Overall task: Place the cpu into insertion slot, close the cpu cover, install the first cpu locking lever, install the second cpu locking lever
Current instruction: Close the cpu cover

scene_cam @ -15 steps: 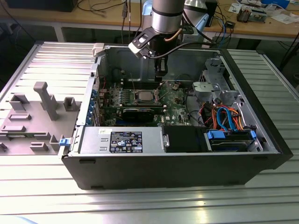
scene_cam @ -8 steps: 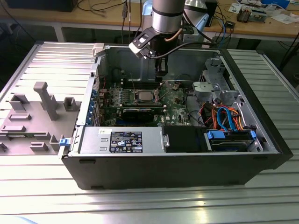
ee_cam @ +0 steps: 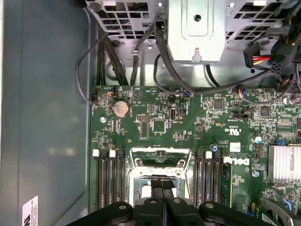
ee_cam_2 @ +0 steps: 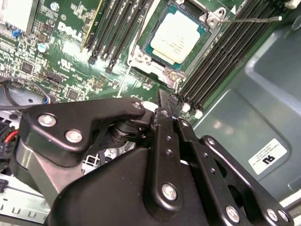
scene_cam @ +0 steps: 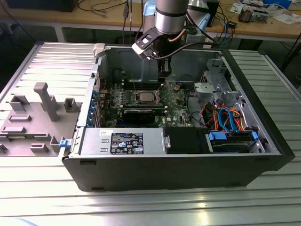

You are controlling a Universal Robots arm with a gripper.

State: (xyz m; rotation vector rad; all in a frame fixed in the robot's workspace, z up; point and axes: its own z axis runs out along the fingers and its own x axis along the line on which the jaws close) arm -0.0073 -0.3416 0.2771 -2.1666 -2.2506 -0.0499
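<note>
Over the motherboard (scene_cam: 178, 104), I see my gripper (ee_cam: 162, 182) with jaws pressed together on nothing, near the cpu (ee_cam_2: 176, 36) seated in the insertion slot (ee_cam_2: 139, 57), the cpu cover (ee_cam_2: 203, 20) still open.

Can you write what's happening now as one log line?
cpu: seated | cpu cover: open | gripper: shut, empty, beside cpu cover

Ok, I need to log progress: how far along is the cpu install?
Done: the cpu is seated but the cpu cover is still open. In hand: nothing; the jaws are closed, poised over it. Left: one locking lever sticks out unlatched; the other I cannot judge.
</note>
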